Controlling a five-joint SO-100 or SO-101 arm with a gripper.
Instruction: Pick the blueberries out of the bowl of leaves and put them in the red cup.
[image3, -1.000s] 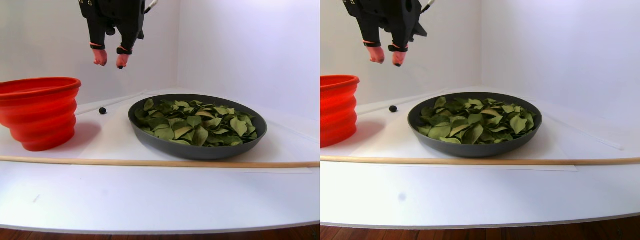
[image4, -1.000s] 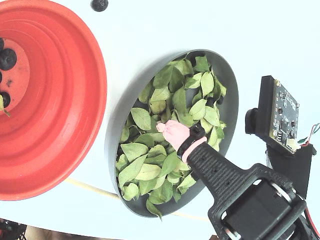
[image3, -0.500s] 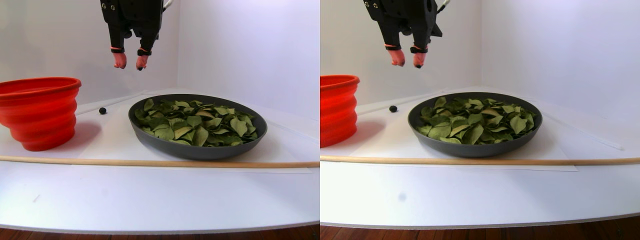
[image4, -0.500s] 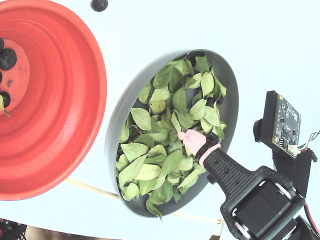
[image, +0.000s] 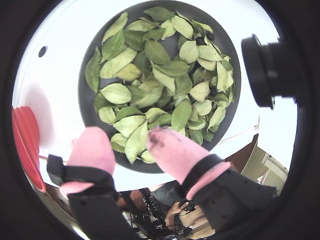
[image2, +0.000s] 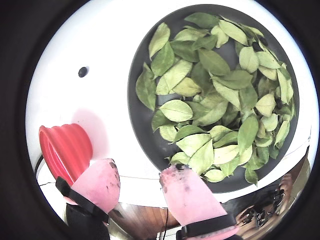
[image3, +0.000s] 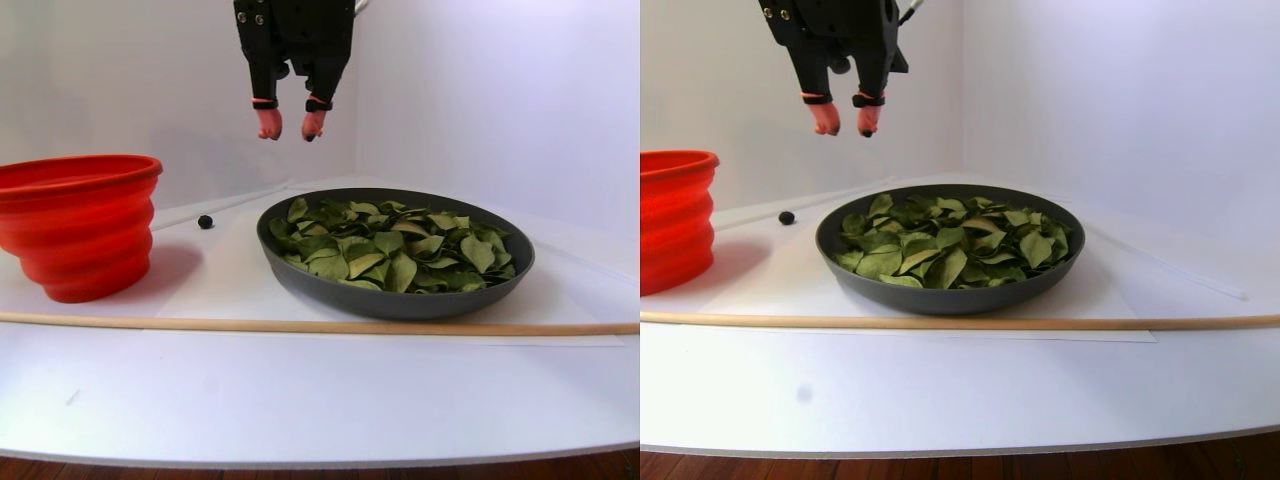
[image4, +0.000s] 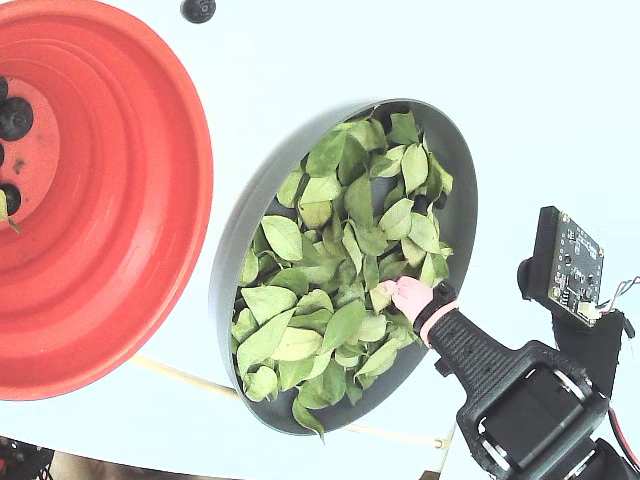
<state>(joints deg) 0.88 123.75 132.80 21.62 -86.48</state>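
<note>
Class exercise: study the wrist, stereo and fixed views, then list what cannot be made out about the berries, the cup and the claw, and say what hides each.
- Blueberries left in the bowl: count unknown; leaves cover most.
- Red cup: cut off by the fixed view's left edge, so its blueberries cannot be fully counted.
- Claw: too small in the stereo pair view to identify the dark speck on one fingertip.

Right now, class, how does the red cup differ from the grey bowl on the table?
The red cup is tall with ribbed, stepped sides; the grey bowl is low, wide and smooth. The cup is bright red-orange, the bowl dark grey. The cup's bottom holds a few berries; the bowl is full of green leaves. Both are round, open-topped and stand on the white table.
</note>
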